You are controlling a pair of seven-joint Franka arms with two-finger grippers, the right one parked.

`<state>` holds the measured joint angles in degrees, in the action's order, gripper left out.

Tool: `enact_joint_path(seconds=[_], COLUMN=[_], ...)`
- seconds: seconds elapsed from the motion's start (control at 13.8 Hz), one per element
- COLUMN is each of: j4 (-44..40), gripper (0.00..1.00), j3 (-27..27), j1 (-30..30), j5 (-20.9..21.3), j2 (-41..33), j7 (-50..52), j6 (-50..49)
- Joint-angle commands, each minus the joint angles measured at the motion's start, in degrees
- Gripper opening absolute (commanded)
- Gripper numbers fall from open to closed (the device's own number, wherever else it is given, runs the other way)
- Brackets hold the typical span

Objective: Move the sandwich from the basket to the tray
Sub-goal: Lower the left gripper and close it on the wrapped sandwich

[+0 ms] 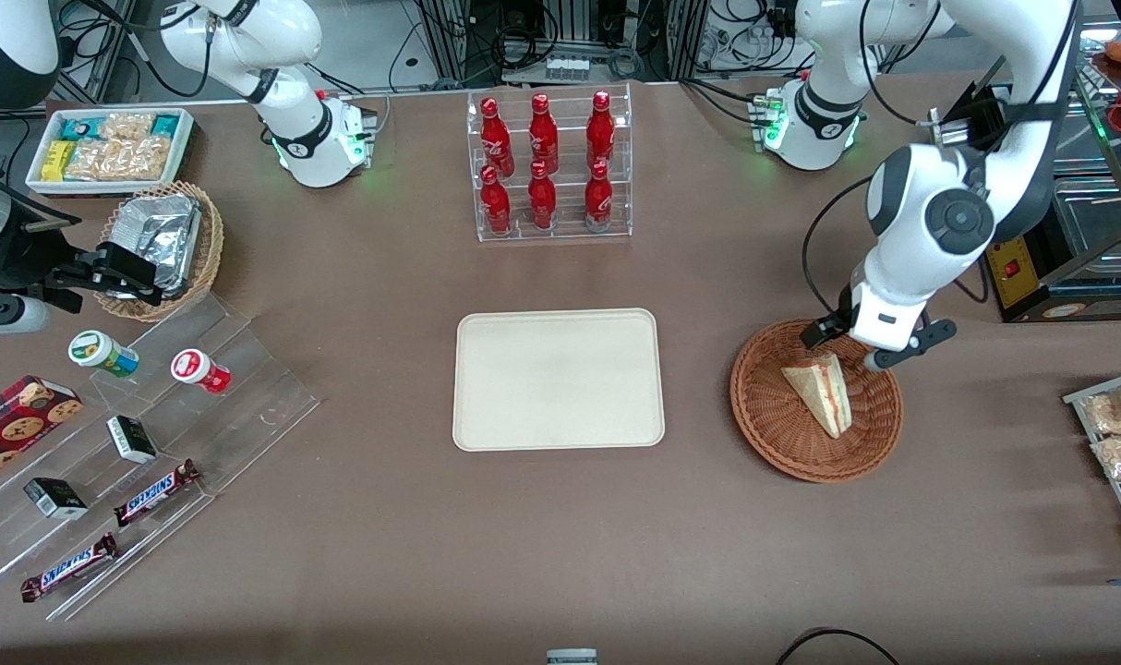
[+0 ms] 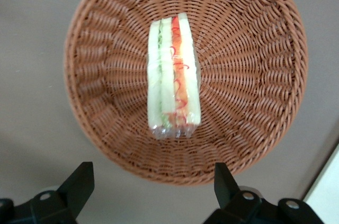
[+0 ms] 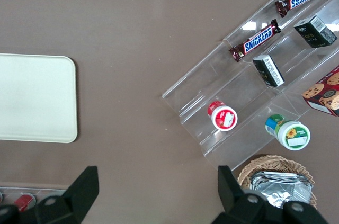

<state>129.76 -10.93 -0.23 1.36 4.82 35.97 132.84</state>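
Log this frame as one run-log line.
phase: approach | gripper: open, above the basket rim, holding nothing | sandwich: lying in basket, untouched | tray: no sandwich on it yet

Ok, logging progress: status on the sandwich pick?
Gripper open, above basket rim. Sandwich in basket, untouched. Tray bare. Nothing blocking.

The gripper (image 1: 853, 349) itself is visible from the front, above the basket (image 1: 782, 434) rim; the wrist cam crops the finger bases.
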Motion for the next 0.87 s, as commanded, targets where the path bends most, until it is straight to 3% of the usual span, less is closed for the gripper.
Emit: enact_joint_path(seconds=[0.0,0.14,0.29,0.43,0.58,0.72,0.8], j4=[-0.57,-0.83,-0.92,-1.01,-0.92,-0.92,-0.92], gripper=[1.00,1.00,0.97,0.90,0.74,0.47,0.28], j3=[0.12,0.12,0.12,0.12,0.29,0.29,0.29], j1=[0.05,0.31,0.31,0.40,0.66,1.28,1.28], j5=[0.49,2.06,7.67,8.31,8.31,8.31,8.31], j2=[2.99,4.58,6.24,7.39,8.36,8.36,8.27], j7=[-0.73,-0.99,-0.90,-0.82,-0.55,0.06,0.15], j6=[4.08,5.50,6.38,8.57,9.98,10.25,10.25])
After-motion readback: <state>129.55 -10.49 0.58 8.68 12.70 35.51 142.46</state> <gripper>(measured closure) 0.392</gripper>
